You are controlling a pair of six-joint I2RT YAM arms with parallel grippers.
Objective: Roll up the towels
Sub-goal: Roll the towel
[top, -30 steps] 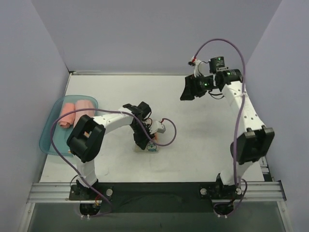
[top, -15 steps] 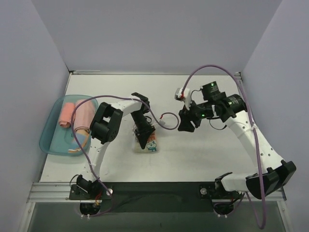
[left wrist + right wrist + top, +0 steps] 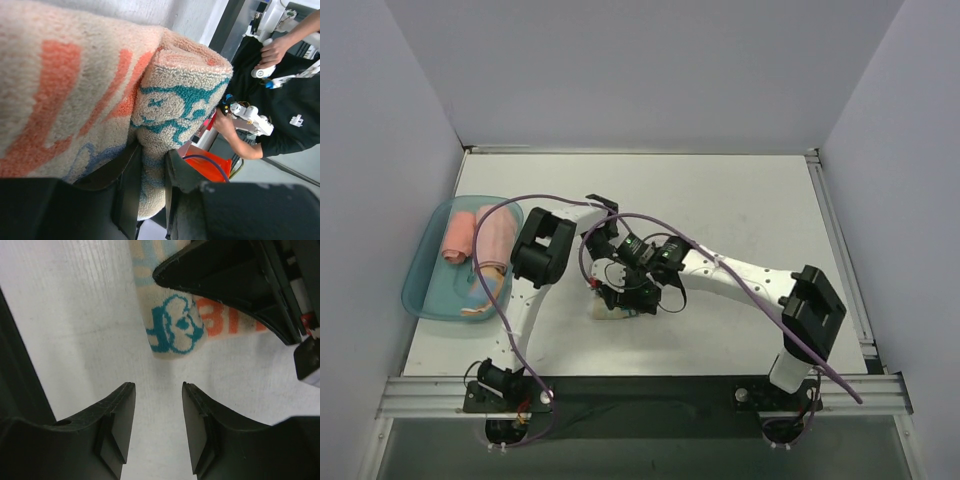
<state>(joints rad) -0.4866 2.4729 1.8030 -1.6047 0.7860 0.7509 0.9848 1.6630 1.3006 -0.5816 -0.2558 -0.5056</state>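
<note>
The whitish towel with orange and teal lettering lies near the table's front middle, partly rolled. In the left wrist view its rolled edge sits between my left gripper's fingers, which are shut on it. In the top view the left gripper is partly hidden by the right arm. My right gripper is open and empty, low over the table just short of the towel's end. It also shows in the top view. Two pink rolled towels and the striped towel lie in the tray.
The teal tray stands at the table's left edge. Both arms cross over the middle of the table, with purple cables looping above them. Grey walls close in the left, back and right sides.
My right arm has swung from the back right down to the table's middle, its open gripper now beside the lettered towel. My left gripper has stayed at the towel.
</note>
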